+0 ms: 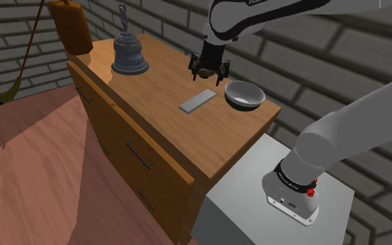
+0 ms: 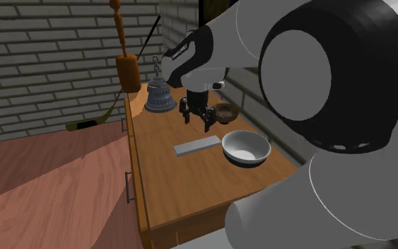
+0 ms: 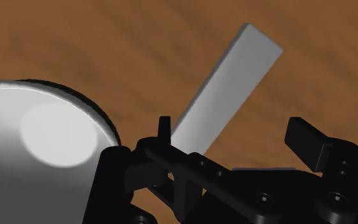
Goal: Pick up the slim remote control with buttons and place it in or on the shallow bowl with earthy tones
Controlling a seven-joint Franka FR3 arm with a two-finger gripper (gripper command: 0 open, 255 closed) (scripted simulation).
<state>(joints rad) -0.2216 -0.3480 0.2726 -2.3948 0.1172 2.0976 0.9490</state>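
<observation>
From the shoulder: hovering over the wooden dresser (image 1: 161, 111) with the gripper (image 1: 209, 69), fingers spread wide, clasping nothing. Flat on the top, nearer the camera than the gripper, the grey remote (image 1: 198, 100), just beside the grey bowl (image 1: 244, 95). Further along toward the shoulder view's left, a dark bell (image 1: 129, 56).

From the second exterior: gripper (image 2: 197, 120) poised above the top, behind the remote (image 2: 196, 146) and the grey bowl (image 2: 246, 148). Just beyond, a small brown bowl (image 2: 225, 111).

From the wrist: looking down past parted fingers (image 3: 308, 137) onto the remote (image 3: 231, 89), untouched, close by the grey bowl (image 3: 44, 140).

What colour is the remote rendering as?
The remote is plain light grey, no buttons visible; wrist view shows it best.
</observation>
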